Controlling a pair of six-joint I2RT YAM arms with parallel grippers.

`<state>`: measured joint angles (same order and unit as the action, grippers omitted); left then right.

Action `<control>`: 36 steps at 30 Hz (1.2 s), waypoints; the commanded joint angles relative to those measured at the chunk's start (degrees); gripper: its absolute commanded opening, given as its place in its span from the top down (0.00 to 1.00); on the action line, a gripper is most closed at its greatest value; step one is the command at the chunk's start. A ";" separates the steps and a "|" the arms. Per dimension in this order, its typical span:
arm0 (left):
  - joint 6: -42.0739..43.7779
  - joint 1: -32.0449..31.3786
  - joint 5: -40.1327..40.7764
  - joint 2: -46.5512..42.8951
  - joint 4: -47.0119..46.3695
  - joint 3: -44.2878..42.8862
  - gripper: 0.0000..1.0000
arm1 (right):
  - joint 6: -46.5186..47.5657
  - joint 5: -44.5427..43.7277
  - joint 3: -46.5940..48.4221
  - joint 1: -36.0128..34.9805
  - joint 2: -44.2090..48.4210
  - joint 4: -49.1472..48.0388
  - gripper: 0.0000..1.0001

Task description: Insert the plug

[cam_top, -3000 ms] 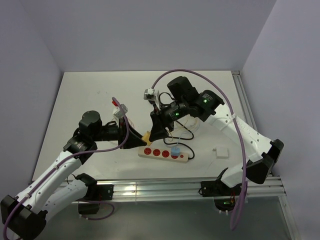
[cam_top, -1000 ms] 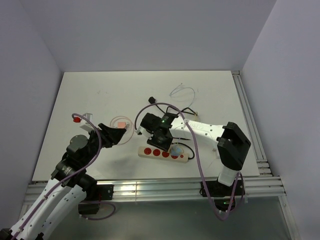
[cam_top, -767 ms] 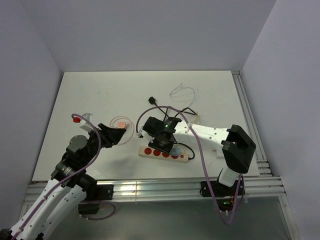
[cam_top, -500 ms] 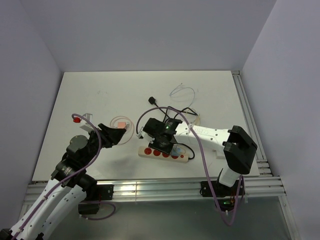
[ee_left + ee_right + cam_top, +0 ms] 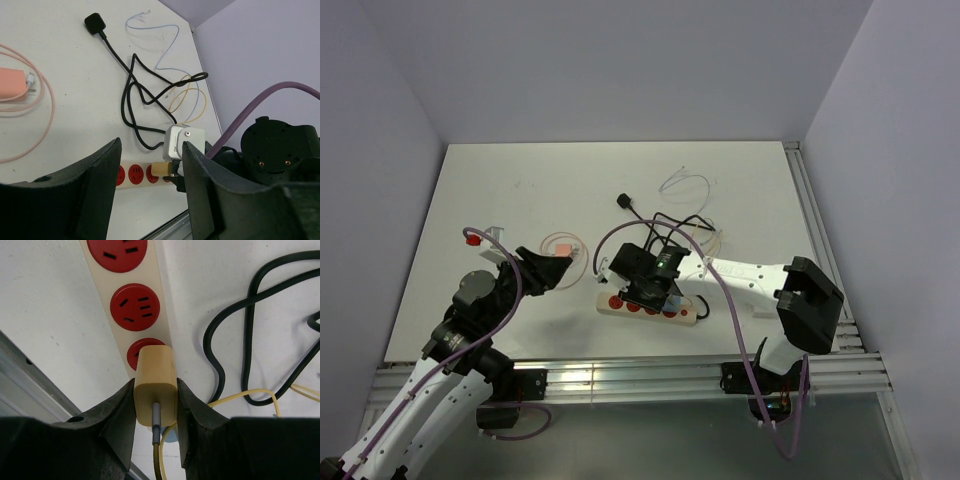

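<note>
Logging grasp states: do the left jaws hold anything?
No, the left jaws stand open and empty, the power strip visible between them.

Brightly, evenly lit from overhead — diffuse, with no glare on the white table [image 5: 520, 190]. Only faint, soft shadows, tucked close under the black cable [image 5: 247, 350] beyond the right gripper [image 5: 155, 390]. Crisp on the yellow plug [image 5: 155, 372] between its fingers [image 5: 120, 415]. Dark and nearly featureless on the near fingers of the left gripper [image 5: 151, 150] — slightly soft, so close to the lens. Mildly stretched toward wrist-view edges.
</note>
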<state>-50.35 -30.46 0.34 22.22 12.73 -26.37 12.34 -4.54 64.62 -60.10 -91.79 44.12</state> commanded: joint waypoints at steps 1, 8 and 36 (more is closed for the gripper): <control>-0.28 0.13 0.19 -0.68 -2.89 0.27 0.43 | 1.90 -2.66 -3.88 -0.11 -1.64 -3.95 1.00; 0.16 0.05 -0.78 -0.42 -2.89 0.00 0.43 | 4.00 -3.46 -5.73 -0.02 -2.78 -4.22 1.00; 0.69 0.13 -1.83 -3.05 -1.84 -0.96 0.43 | 10.79 9.10 -11.09 6.57 -11.92 -8.69 1.00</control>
<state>-50.28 -30.46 -0.78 20.53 11.88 -26.35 24.05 8.75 60.69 -53.34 -94.39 38.50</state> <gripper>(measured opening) 0.576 0.402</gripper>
